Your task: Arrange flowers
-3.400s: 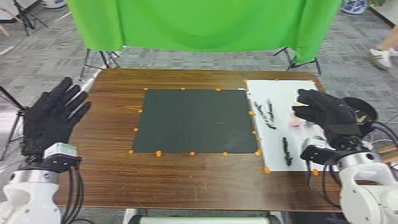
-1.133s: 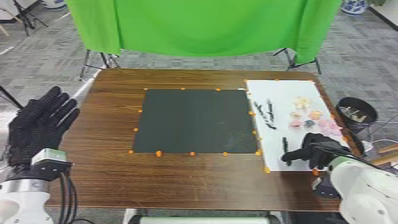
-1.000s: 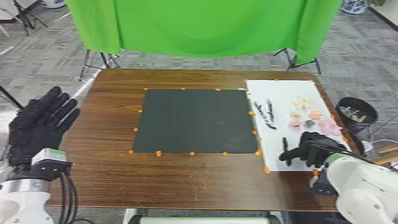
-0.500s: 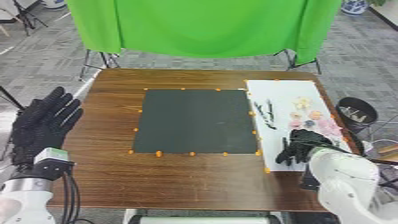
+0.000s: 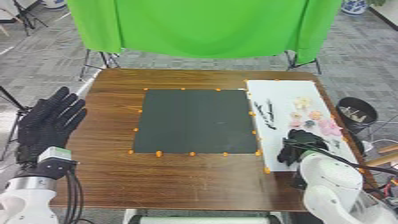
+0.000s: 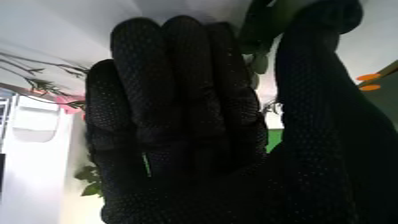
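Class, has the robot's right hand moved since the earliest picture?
Yes: the right hand moved left and toward the robot, over the near part of the white sheet.

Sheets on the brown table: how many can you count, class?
2. The dark sheet lies in the middle of the table; the white sheet lies to its right, partly hidden by the right robot hand.

The flowers [image 5: 330, 127] on the white sheet [image 5: 271, 88] were too small to identify; the right hand [image 5: 301, 142] partly hid the sheet's near end; beyond it, a green cloth [image 5: 204, 27] was cut off
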Controlling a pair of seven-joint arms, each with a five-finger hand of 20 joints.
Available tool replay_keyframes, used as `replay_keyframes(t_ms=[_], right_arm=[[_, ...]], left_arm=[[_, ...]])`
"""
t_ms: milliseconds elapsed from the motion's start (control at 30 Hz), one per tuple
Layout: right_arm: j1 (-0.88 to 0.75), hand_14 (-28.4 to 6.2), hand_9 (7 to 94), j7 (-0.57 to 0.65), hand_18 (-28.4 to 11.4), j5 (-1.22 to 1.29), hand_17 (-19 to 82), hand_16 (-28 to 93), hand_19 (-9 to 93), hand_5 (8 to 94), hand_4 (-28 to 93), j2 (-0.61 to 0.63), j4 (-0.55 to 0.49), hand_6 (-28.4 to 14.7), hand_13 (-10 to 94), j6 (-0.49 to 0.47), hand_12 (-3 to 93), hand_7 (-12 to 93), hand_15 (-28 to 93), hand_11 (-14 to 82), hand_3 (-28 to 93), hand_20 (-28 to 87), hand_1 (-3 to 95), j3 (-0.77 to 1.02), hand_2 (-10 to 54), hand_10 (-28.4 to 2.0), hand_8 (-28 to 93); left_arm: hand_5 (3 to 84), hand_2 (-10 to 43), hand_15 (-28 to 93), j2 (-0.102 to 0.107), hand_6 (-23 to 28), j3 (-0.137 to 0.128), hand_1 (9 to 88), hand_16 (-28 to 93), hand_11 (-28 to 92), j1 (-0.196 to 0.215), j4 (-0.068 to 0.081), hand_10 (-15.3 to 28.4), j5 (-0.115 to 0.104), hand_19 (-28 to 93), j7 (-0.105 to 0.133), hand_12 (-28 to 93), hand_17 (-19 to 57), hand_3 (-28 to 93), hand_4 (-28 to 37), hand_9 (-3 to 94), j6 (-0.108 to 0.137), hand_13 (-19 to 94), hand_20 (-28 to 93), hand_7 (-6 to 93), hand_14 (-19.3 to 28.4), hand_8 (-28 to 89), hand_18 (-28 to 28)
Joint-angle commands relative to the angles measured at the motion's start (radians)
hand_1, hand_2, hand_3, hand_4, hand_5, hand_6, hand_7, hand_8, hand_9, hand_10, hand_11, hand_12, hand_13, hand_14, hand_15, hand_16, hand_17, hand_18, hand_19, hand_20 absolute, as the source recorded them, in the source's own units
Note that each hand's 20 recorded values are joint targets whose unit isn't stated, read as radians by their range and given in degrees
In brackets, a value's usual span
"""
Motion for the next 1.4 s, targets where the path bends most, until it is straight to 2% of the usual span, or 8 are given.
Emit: replay_keyframes(t_ms=[33, 567, 733, 833, 933, 1033, 1133, 1400], right_arm=[[-0.135, -6.7, 85.8, -0.017, -22.2, -0.002, 42, 39, 83, 67.8, -22, -0.008, 0.084, -0.4, 78, 0.086, 43.3, 55, 37, 11.3, 74, 30, 51.8, -0.052, -9.5, -9.0, 16], [-0.186, -3.7, 92.6, -0.048, -22.1, 0.044, 50, 53, 82, 62.8, -8, 0.024, 0.027, -0.4, 88, 0.414, 49.2, 69, 28, 12.8, 80, 31, 51.4, 0.003, -9.5, -6.8, 15], [-0.184, -3.8, 92.6, -0.099, -22.1, 0.007, 49, 53, 82, 62.4, -7, 0.054, -0.013, -0.3, 88, 0.523, 49.8, 70, 28, 13.1, 80, 32, 50.6, 0.019, -9.5, -6.7, 15], [-0.16, -3.9, 92.3, -0.096, -22.0, 0.007, 49, 53, 82, 62.0, -7, 0.071, -0.025, -0.1, 88, 0.587, 50.2, 70, 29, 13.3, 80, 33, 50.1, 0.005, -9.5, -6.8, 15], [-0.106, -3.9, 92.4, -0.093, -22.0, -0.035, 48, 53, 82, 61.9, -7, 0.09, 0.019, -0.1, 88, 0.779, 50.2, 71, 29, 13.5, 81, 33, 49.8, -0.086, -9.5, -6.7, 15], [-0.043, -4.0, 92.3, -0.112, -22.0, -0.02, 48, 52, 82, 61.9, -7, 0.081, 0.041, -0.1, 88, 0.825, 50.2, 71, 30, 13.6, 81, 33, 49.6, -0.148, -9.5, -6.7, 15], [0.087, -4.0, 92.5, -0.118, -22.0, 0.037, 48, 52, 82, 61.9, -7, 0.049, 0.077, -0.1, 88, 0.841, 50.2, 71, 30, 14.0, 81, 33, 49.4, -0.244, -9.5, -6.7, 15], [0.462, -4.0, 92.1, -0.035, -22.2, 0.151, 48, 51, 83, 61.7, -8, -0.122, 0.217, -0.3, 87, 0.894, 50.4, 71, 31, 14.2, 80, 33, 50.3, -0.54, -9.5, -6.9, 16]], left_arm=[[43.5, 9.8, 31, -0.003, 9.3, 0.003, 31.6, -6, 17, 0.002, 0.004, 15.9, -0.012, 34, -0.014, 12, -3.8, 72, -28.3, 35.9, -0.015, 25, 6, 12.4, 15.7, -8, 13.2], [43.5, 9.7, 34, -0.005, 9.2, -0.007, 31.6, -6, 17, 0.041, -0.009, 15.8, -0.054, 36, 0.026, 12, -4.5, 73, -28.3, 36.8, -0.01, 26, 7, 10.9, 16.2, -8, 14.1], [43.5, 9.8, 34, -0.004, 9.2, -0.034, 31.6, -6, 17, 0.066, -0.012, 15.8, -0.083, 36, 0.05, 12, -4.6, 72, -28.3, 36.8, -0.016, 26, 7, 10.8, 16.4, -8, 14.2], [43.5, 9.7, 34, 0.001, 9.2, -0.027, 31.6, -6, 17, 0.053, -0.004, 15.8, -0.146, 36, 0.068, 12, -4.5, 72, -28.3, 36.9, -0.043, 26, 7, 10.8, 16.3, -8, 14.3], [43.6, 10.0, 34, 0.005, 9.2, -0.072, 31.5, -6, 17, 0.083, -0.003, 15.8, -0.146, 36, 0.069, 12, -4.6, 72, -28.3, 37.0, -0.059, 26, 7, 10.7, 16.3, -8, 14.3], [43.4, 10.4, 33, -0.011, 9.2, -0.153, 30.9, -6, 17, 0.162, -0.026, 15.9, -0.111, 35, 0.097, 11, -4.5, 71, -28.3, 36.9, -0.002, 26, 7, 10.6, 16.2, -8, 14.3], [43.3, 10.4, 33, -0.027, 9.1, -0.219, 30.7, -6, 17, 0.227, -0.041, 15.9, -0.131, 35, 0.101, 11, -4.4, 72, -28.3, 36.9, -0.01, 26, 7, 10.4, 16.1, -8, 14.2], [43.2, 11.3, 32, -0.006, 9.0, -0.184, 29.5, -6, 16, 0.197, -0.029, 15.9, -0.154, 35, 0.113, 11, -4.4, 71, -28.3, 36.9, -0.007, 27, 7, 10.3, 16.0, -8, 14.1]])
